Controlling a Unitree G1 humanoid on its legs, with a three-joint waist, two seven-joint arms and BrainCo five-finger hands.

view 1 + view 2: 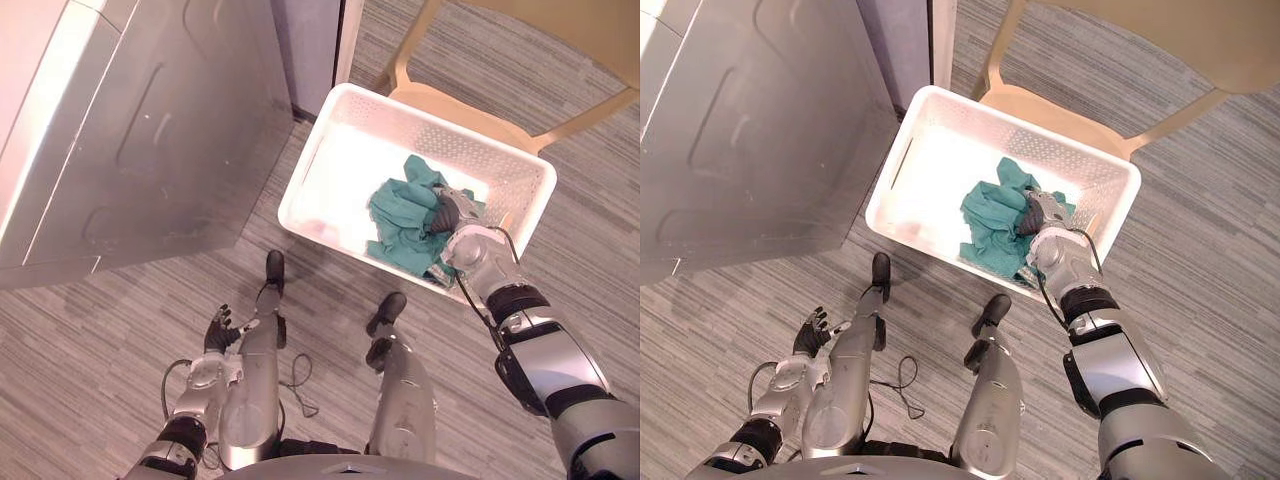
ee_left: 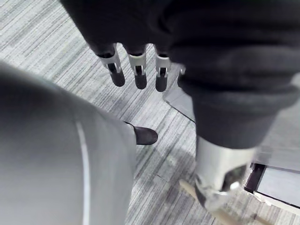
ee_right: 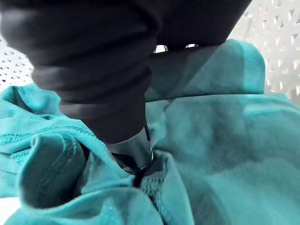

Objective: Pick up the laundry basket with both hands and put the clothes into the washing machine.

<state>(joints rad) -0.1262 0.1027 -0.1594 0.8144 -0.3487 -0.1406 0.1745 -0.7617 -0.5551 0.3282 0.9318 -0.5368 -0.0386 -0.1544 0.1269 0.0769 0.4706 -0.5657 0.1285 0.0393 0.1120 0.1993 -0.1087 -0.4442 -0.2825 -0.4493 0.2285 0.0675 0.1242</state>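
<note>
Laundry basket (image 1: 420, 130): white, perforated walls, on the striped grey floor (image 1: 110, 320), neither hand on its rim
Clothes: one crumpled teal cloth (image 1: 398, 228) lying in the basket's right half
Right hand (image 1: 447, 214): reached into the basket, sunk into the cloth's folds; cannot tell its grip
Left hand (image 1: 220, 328): low at the robot's side, well apart from the basket, fingers (image 2: 136, 70) straight and loose, holding nothing
Surroundings: tan chair (image 1: 450, 105) just behind the basket; grey metal panel (image 1: 150, 130) to its left
</note>
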